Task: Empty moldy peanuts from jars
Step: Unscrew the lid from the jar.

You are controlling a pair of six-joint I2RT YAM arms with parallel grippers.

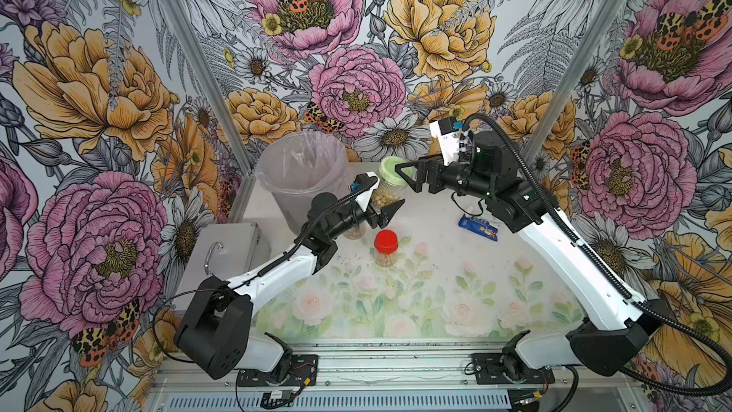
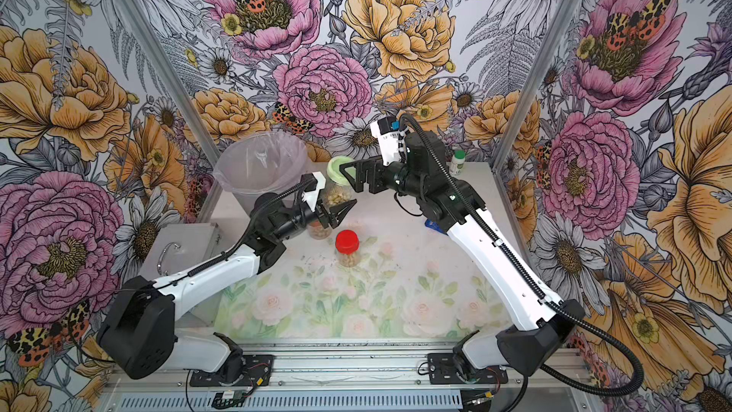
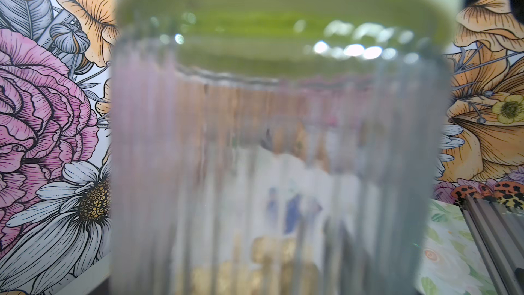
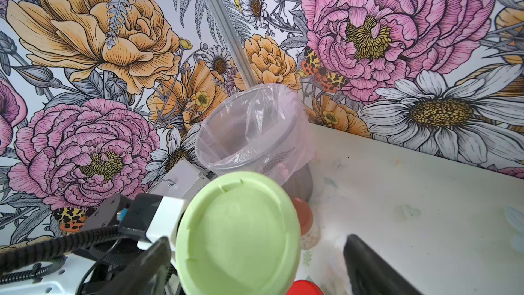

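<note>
the green-lidded jar [image 1: 390, 188] is off the table [image 1: 435, 239] and tilted a little, just beside the lined bucket [image 1: 262, 176]. pale peanuts [image 1: 385, 196] fill its lower part. the left gripper [image 1: 390, 208] pinches the jar's clear body low down. its wrist view is filled by the jar's blurred ribbed wall. the right gripper [image 1: 404, 177] faces the green lid [image 4: 238, 234] with its jaws spread. in the right wrist view one of its fingers [image 4: 154, 265] is just beside the lid's edge and the other stands apart from it, so the lid sits between them unpinched. the red-lidded jar [image 1: 386, 249] stands upright on the table nearer the robot, with peanuts inside. the brown-lidded jar [image 4: 303, 217] stands by the bucket's foot, mostly hidden under the left arm in both top views. a blue packet [image 1: 477, 227] lies on the table near the right arm. a small white bottle [image 2: 458, 162] stands at the back in a top view. a metal box [image 1: 229, 243] with a handle sits to the left of the table.
</note>
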